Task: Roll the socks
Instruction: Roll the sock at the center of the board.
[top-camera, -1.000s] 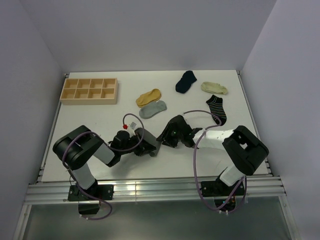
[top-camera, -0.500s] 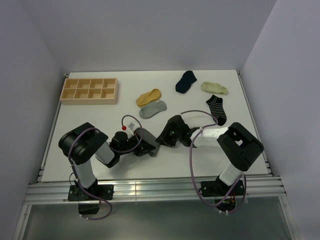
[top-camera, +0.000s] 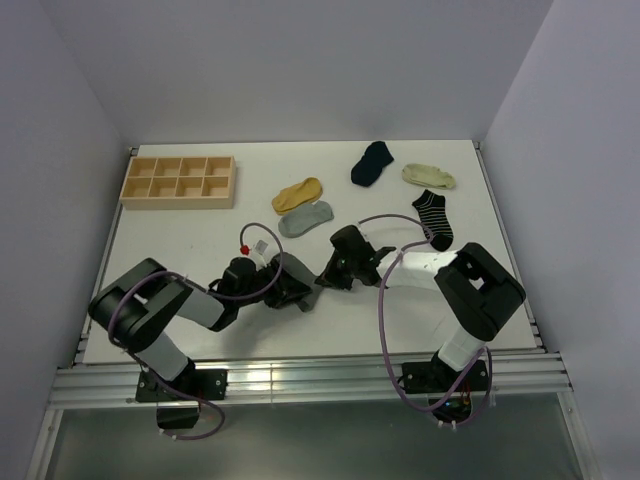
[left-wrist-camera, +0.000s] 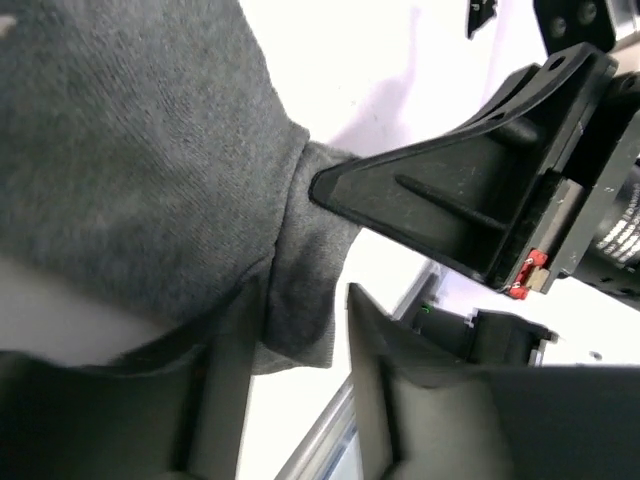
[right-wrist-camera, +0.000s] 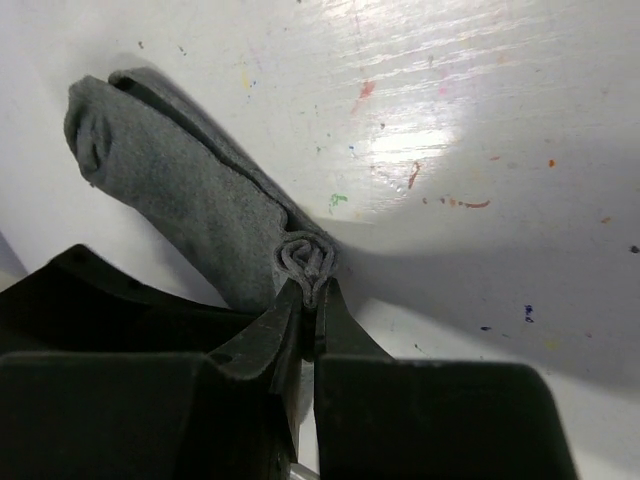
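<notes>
Dark grey sock (top-camera: 291, 270) lies near the middle of the table (top-camera: 200, 240), between the two grippers. Right gripper (right-wrist-camera: 308, 295), apart a second ago, now pinches the sock's bunched, curled end, jaws tight together. Left gripper (left-wrist-camera: 300, 320) has let go: its fingers stand apart, loose fabric lying between them. Left arm's elbow has sunk lower and further left. Yellow sock (top-camera: 298, 192), light grey sock (top-camera: 306, 218), navy sock (top-camera: 372, 162), cream sock (top-camera: 428, 176), striped sock (top-camera: 433, 217) and far-left tray (top-camera: 178, 180) are unmoved.
</notes>
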